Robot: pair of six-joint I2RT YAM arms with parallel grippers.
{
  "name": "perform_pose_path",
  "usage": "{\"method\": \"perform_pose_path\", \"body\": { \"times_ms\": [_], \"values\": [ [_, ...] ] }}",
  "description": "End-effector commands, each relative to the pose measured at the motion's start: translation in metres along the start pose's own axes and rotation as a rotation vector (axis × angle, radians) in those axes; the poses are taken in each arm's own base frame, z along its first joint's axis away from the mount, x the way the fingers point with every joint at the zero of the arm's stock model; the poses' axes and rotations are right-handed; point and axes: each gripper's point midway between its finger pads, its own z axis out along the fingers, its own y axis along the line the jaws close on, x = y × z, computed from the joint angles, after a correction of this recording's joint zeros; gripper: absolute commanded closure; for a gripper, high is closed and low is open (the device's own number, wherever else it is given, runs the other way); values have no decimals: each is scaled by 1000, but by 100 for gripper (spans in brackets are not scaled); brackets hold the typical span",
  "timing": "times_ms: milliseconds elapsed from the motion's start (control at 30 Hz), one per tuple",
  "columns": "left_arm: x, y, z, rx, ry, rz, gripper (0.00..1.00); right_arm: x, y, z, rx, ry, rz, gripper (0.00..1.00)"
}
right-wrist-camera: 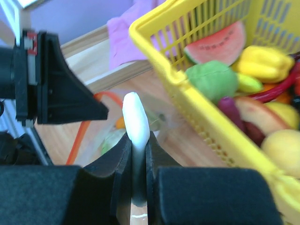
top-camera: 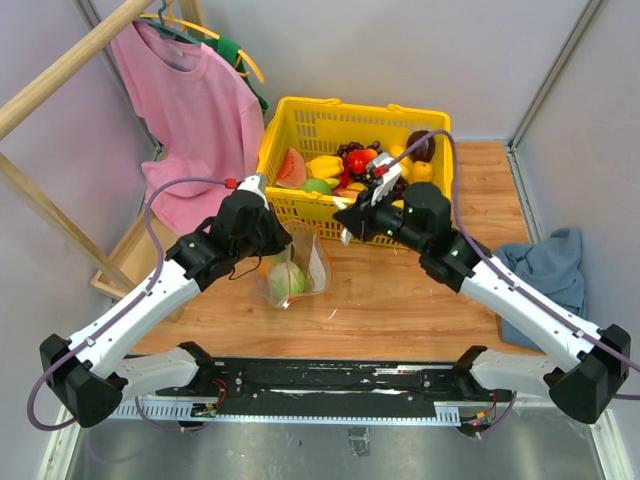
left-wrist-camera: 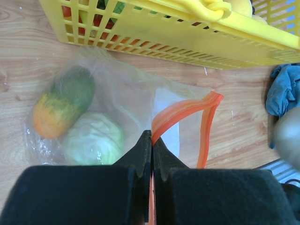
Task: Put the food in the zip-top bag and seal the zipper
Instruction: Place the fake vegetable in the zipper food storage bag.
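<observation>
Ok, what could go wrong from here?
The left end effector grips the zipper at one spot only, so it may slip free. The zip-top bag gapes open, and a pull could roll the cabbage out. The right end effector, holding a white piece, could bump the nearby basket.

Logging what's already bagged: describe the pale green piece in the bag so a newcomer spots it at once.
Find the yellow basket at the table's back; right in front of it is the clear zip-top bag with an orange zipper. Of the two pieces inside, the cabbage is the round, pale green, leafy-veined one, not the darker green-and-orange oval beside it.
</observation>
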Motion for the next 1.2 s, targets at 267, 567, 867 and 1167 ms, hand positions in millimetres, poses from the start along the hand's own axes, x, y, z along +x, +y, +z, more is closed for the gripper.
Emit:
{"method": "perform_pose_path", "body": {
  "times_ms": [267,567,867,1167],
  "values": [
    [-5,-2,-6,22,-26,-26,100,43,86,26,-244,-41,37,99],
    [-1,-3,-6,32,-15,-26,100,120,74,63,-176,114,48,99],
    [7,-6,-6,63,17,-15,100,139,40,90,6,161,-8,96],
    [14,-6,-3,70,44,-9,100,113,42,113,2,49,-57,83]
  ]
}}
